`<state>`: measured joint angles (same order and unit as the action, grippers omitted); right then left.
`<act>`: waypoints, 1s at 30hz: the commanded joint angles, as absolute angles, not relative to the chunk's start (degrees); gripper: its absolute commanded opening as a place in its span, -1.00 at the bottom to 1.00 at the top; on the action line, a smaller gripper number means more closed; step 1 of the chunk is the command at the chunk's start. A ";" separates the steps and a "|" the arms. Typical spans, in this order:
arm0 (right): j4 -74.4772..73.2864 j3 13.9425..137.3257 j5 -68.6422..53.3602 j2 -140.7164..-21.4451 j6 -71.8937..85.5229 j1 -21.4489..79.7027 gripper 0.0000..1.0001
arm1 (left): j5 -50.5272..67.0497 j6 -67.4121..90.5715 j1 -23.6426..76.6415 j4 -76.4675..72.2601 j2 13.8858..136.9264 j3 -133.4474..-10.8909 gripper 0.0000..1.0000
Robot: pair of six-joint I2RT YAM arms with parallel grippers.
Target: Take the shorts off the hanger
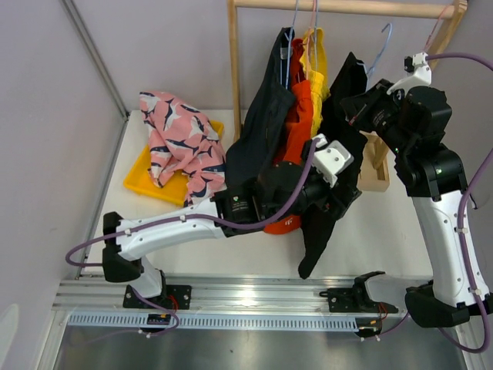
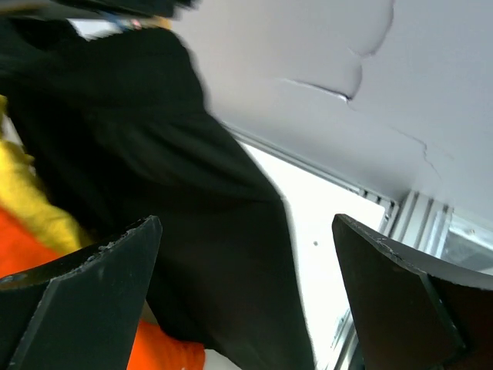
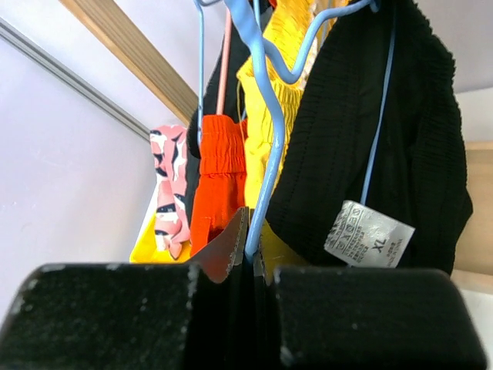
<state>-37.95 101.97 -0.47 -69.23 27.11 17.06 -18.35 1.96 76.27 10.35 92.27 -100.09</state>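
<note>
Left hand (image 2: 246, 231) gapes wide, empty, before the black shorts (image 2: 154, 154); right hand (image 3: 253, 266) is clamped on the blue hanger (image 3: 267, 146).

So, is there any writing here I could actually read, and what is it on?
"XL": on the white tag sewn to the black shorts.
Smaller print above it on the same tag: too blurred to read.
Small white mark on the orange-red shorts: too small to read.
Nothing else is legible.
</note>
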 commanded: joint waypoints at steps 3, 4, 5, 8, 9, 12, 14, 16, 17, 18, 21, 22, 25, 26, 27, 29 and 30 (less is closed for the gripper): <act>-33.31 102.74 0.88 -67.59 27.42 17.32 -1.00 | -16.17 2.46 77.43 5.98 93.60 -101.17 0.99; -33.48 103.09 0.88 -67.59 27.42 17.40 -1.00 | -16.26 3.16 77.43 5.98 93.86 -100.90 0.98; -33.57 103.36 0.88 -67.50 27.42 17.40 -1.00 | -16.43 3.43 77.43 6.06 93.95 -100.72 0.97; -34.63 105.02 0.88 -67.67 27.33 17.32 -1.00 | -16.78 4.13 77.61 4.84 93.61 -97.83 0.86; -34.98 105.64 0.88 -67.59 27.42 17.31 -1.00 | -17.40 4.30 77.69 4.14 93.69 -97.39 0.79; -35.68 106.26 0.79 -67.06 28.12 17.31 -1.00 | -19.50 4.13 77.70 3.52 94.30 -96.77 0.46; -36.38 106.87 0.70 -66.62 28.47 17.32 -1.00 | -20.39 3.26 77.70 2.73 94.66 -96.33 0.01; -37.52 107.83 0.88 -66.45 28.74 17.32 -1.00 | -22.05 2.81 77.70 1.93 95.27 -96.50 -0.71; -37.88 108.28 1.05 -66.62 28.74 17.31 -1.00 | -22.58 2.81 77.70 2.02 95.45 -96.85 -0.87; -38.23 108.46 1.14 -66.62 28.65 17.23 -1.00 | -23.11 2.90 77.70 2.20 95.45 -97.03 -1.00; -38.76 108.81 1.76 -66.80 28.39 17.14 -1.00 | -22.33 3.43 77.96 1.32 94.31 -95.03 -1.00; -38.76 108.72 1.84 -66.97 28.21 16.96 -1.00 | -22.32 3.34 78.39 0.88 92.74 -94.40 -1.00; -38.58 108.54 2.63 -67.76 27.69 16.09 -1.00 | -24.51 2.90 81.47 -0.43 88.62 -89.49 -1.00; -38.50 108.63 2.46 -68.11 27.42 15.65 -1.00 | -25.57 2.99 83.82 -2.35 87.38 -88.08 -1.00; -38.41 108.72 2.37 -68.72 27.33 15.21 -1.00 | -26.10 3.08 85.24 -3.07 86.23 -83.45 -1.00; -37.97 109.07 1.76 -69.34 26.98 13.63 -1.00 | -28.63 3.51 90.05 -5.00 83.24 -80.26 -1.00; -37.97 109.42 1.50 -69.87 27.07 12.93 -1.00 | -29.61 3.78 91.83 -5.44 82.54 -75.55 -1.00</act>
<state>-43.72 105.78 1.04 -69.08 27.99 14.98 -26.70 2.98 85.30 -2.35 87.22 -82.11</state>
